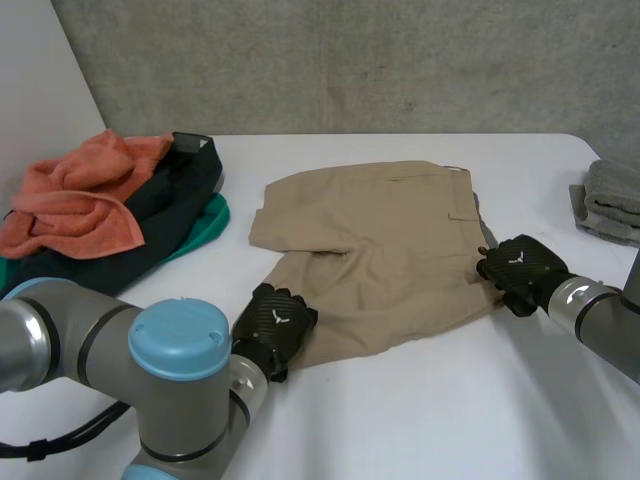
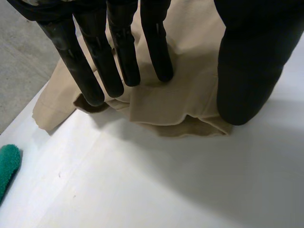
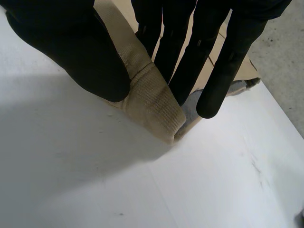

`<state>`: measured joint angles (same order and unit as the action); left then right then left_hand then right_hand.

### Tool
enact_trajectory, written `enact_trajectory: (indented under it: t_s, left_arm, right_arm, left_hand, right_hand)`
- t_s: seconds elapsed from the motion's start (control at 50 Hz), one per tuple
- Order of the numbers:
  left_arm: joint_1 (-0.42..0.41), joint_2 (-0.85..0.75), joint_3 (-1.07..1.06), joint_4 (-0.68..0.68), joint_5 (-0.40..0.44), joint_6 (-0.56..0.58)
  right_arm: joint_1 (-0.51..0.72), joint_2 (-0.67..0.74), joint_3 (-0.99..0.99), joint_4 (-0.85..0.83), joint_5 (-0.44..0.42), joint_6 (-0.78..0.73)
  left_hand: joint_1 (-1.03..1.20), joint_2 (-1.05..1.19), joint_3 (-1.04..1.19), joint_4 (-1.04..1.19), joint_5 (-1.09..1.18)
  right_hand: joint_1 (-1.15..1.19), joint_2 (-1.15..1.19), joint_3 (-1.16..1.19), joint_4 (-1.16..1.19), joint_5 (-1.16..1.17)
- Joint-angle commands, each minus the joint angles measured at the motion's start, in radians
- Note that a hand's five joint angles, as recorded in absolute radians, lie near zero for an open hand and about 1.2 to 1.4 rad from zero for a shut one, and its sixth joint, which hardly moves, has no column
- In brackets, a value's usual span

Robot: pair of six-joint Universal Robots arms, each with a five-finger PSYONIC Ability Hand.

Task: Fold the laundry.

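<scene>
Left hand (image 1: 275, 322) pinches the tan shorts (image 1: 390, 240) at a hem, right hand (image 1: 522, 268) at the waistband, per wrist views

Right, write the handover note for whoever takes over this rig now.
Left robot hand: pinching the near hem corner of the beige shorts.
Right robot hand: pinching the shorts' waistband corner at their right edge.
Shorts: spread out mid-table, both hands on them, fold not finished.
Done, apparently: grey towel folded at the right edge.
Left: finish the shorts, then the heaped orange towel, dark garment and green cloth at far left.
</scene>
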<state>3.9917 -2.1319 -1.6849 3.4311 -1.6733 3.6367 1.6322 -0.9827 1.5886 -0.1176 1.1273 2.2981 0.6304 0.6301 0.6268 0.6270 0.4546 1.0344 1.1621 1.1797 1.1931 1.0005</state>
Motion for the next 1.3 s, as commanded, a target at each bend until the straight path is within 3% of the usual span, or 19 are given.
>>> enact_trajectory:
  t_s: [0.02,0.22,0.26,0.3,0.42,0.5,0.64,0.7,0.78,0.84,0.9,1.0,1.08,1.14,1.3]
  left_arm:
    - [0.007,-0.022,0.025,0.013,-0.003,0.003]
    - [0.012,-0.045,0.054,0.026,-0.002,0.003]
    - [0.014,-0.052,0.057,0.026,-0.002,0.005]
    - [0.014,-0.056,0.063,0.028,-0.005,0.005]
    - [0.021,-0.025,0.071,0.000,-0.017,0.005]
    - [0.023,0.128,0.022,-0.107,-0.020,0.005]
    - [0.014,0.363,-0.078,-0.548,0.012,0.014]
    - [0.014,0.440,-0.122,-0.743,0.082,0.028]
    - [0.014,0.490,-0.141,-0.854,0.197,0.051]
    - [0.029,0.495,-0.119,-0.805,0.245,0.053]
    - [0.040,0.478,-0.081,-0.709,0.242,0.053]
    - [0.059,0.307,0.066,-0.347,0.178,0.056]
    - [0.093,0.158,0.228,-0.135,0.116,0.059]
    - [0.110,0.010,0.391,-0.052,0.093,0.059]
    - [0.115,-0.333,0.793,-0.033,0.090,0.085]
  right_arm:
    - [-0.002,0.001,0.004,-0.001,-0.001,0.001]
    - [-0.005,-0.001,0.010,-0.004,0.000,0.000]
    - [-0.005,0.001,0.010,-0.005,0.000,0.000]
    - [-0.003,-0.001,0.011,-0.005,0.006,0.000]
    - [0.000,-0.007,0.024,0.027,0.046,-0.003]
    - [0.001,-0.106,0.045,0.140,0.083,-0.017]
    - [-0.017,-0.346,0.106,0.551,0.095,-0.150]
    - [-0.037,-0.424,0.149,0.709,0.108,-0.262]
    - [-0.049,-0.482,0.189,0.820,0.091,-0.354]
    - [-0.048,-0.481,0.200,0.809,0.088,-0.359]
    - [-0.048,-0.466,0.180,0.764,0.083,-0.318]
    - [-0.032,-0.340,0.067,0.593,0.100,-0.132]
    - [-0.003,-0.249,-0.051,0.480,0.152,0.033]
    - [0.041,-0.188,-0.143,0.385,0.219,0.104]
    - [0.139,0.044,-0.354,0.112,0.394,0.116]
  left_hand:
    - [0.279,0.279,0.282,0.282,0.280]
    - [0.346,0.347,0.350,0.350,0.348]
    - [0.466,0.466,0.470,0.469,0.467]
    - [0.764,0.764,0.768,0.767,0.765]
    - [0.766,0.766,0.769,0.769,0.767]
    - [0.766,0.766,0.769,0.769,0.767]
    - [0.766,0.766,0.769,0.769,0.767]
    - [0.766,0.766,0.769,0.769,0.767]
    - [0.766,0.766,0.769,0.769,0.767]
    - [0.766,0.766,0.769,0.769,0.767]
    - [0.766,0.766,0.769,0.769,0.767]
    - [0.766,0.766,0.769,0.769,0.767]
    - [0.766,0.766,0.769,0.769,0.767]
    - [0.766,0.766,0.769,0.769,0.767]
    - [0.766,0.766,0.769,0.769,0.767]
  right_hand:
    - [0.362,0.234,0.217,0.203,0.221]
    - [0.362,0.234,0.217,0.203,0.221]
    - [0.362,0.234,0.217,0.203,0.221]
    - [0.362,0.234,0.217,0.203,0.221]
    - [0.362,0.234,0.217,0.203,0.221]
    - [0.362,0.234,0.217,0.203,0.221]
    - [0.362,0.234,0.217,0.203,0.221]
    - [0.362,0.234,0.217,0.203,0.221]
    - [0.362,0.234,0.217,0.203,0.221]
    - [0.362,0.234,0.217,0.203,0.221]
    - [0.362,0.234,0.217,0.203,0.221]
    - [0.362,0.234,0.217,0.203,0.221]
    - [0.362,0.234,0.217,0.203,0.221]
    - [0.362,0.234,0.217,0.203,0.221]
    - [0.362,0.234,0.217,0.203,0.221]
